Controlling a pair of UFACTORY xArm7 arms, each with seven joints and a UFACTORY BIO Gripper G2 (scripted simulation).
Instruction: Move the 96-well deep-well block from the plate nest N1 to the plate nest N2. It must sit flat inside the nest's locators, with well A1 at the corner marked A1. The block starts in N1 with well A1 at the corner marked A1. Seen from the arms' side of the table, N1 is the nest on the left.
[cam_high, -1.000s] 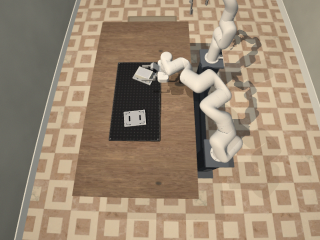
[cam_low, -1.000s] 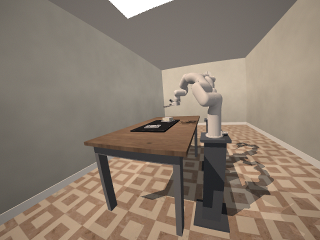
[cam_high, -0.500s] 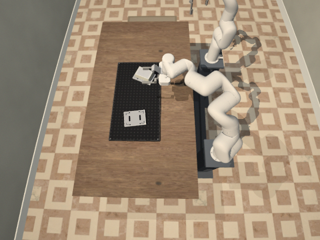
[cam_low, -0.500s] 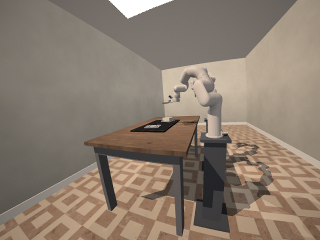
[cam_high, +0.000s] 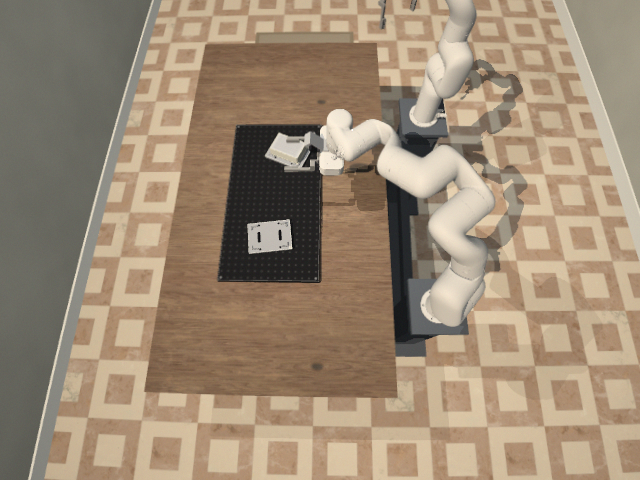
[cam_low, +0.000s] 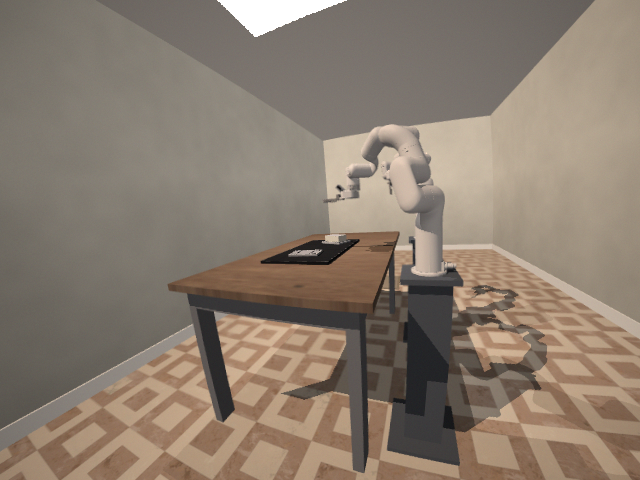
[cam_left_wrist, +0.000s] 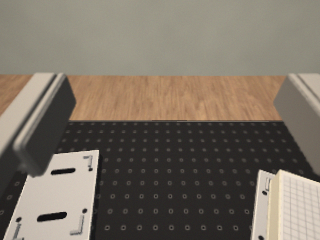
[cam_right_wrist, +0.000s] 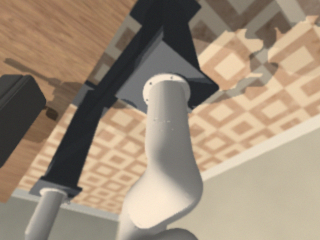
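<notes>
Wooden desk, with a black perforated board lying on it. A pale, slotted plate nest, N1, sits at the near end of the board; it carries no block. The white 96-well deep-well block is in the far nest, N2, and looks level from where I stand.

The left arm, mounted on the near pedestal, reaches over the desk towards the far nest. Its wrist and fingers are what stand above that end (in the top view they cover part of the block). The right arm is folded back on the far side, away from the desk.

Hard to make out: the locators around the block, and any A1 mark, so I cannot tell the fit or the orientation. The right pincer is cut off by the top view's edge (its wrist camera catches only one dark finger); it is released.

The left pincer is released too, its fingers apart and nothing between them. The block lies well below it, touching neither finger, and towards the lower right corner in the left wrist view.
</notes>
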